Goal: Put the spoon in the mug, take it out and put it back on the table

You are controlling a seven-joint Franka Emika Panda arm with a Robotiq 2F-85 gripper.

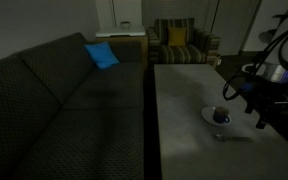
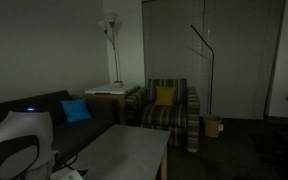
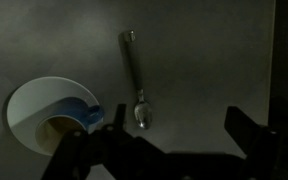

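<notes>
In the wrist view, note the table point(image 3: 214, 60): plain matte grey, no pattern. The spoon point(image 3: 137, 75) reads silvery-grey against it. At 8 o'clock in that view, the saucer point(image 3: 24, 105) is white and the mug point(image 3: 84, 115) on it is dark blue. The gripper point(image 3: 169, 135) is black. In an exterior view, the sofa point(image 1: 54, 110) shows dark with a fine dotted pattern — the blue cushion point(image 1: 101, 55) on it is bright by contrast. At 12 o'clock, the armchair point(image 1: 189, 50) carries olive-and-tan stripes; its yellow cushion point(image 1: 176, 37) is plain. The floor lamp point(image 2: 110, 25) is white.
</notes>
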